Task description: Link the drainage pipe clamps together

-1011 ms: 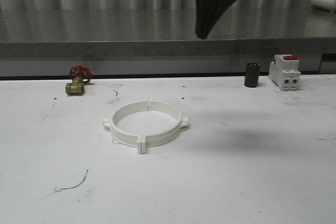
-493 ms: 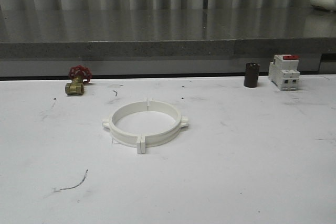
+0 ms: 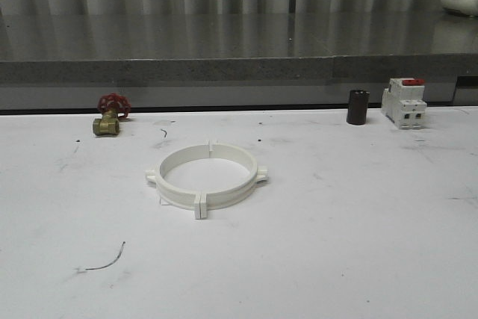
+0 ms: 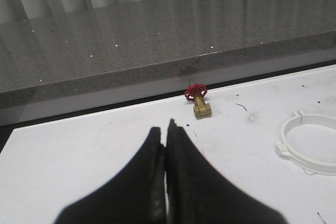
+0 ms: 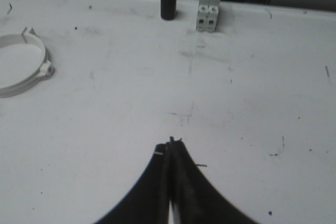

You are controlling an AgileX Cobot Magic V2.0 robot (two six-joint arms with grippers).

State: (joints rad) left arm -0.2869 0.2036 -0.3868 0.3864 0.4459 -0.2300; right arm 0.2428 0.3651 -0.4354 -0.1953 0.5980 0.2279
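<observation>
— Clamps [image 3: 206,176]: where do they sit?

— The two white half-rings lie flat on the white table [image 3: 358,244], a little left of its middle in the front view. Their end tabs meet at the near side and at the far side, so together they form a closed ring. A small lug sticks out at each side, left and right.

— Is anything touching them?

— No. The ring lies alone on the surface, with neither gripper near it.

— What does the left gripper [image 4: 167,129] look like?

— In its wrist view the two black fingers are pressed together, tip against tip, with nothing between them. It hangs over bare table, and the ring shows off to one side, well apart from the fingers.

— And the right gripper [image 5: 170,142]?

— Closed the same way, fingers together and holding nothing, above bare scuffed table. Part of the ring shows at the edge of its wrist view, far from the tips.

— What else is on the table?

— At the back left stands a brass valve [image 3: 110,116] with a red handwheel. At the back right a small dark cylinder [image 3: 358,107] stands upright, and just beside it a white breaker [image 3: 404,102] with a red top. A thin dark scuff mark is on the near left. Behind the table runs a grey counter [image 3: 239,46].
</observation>
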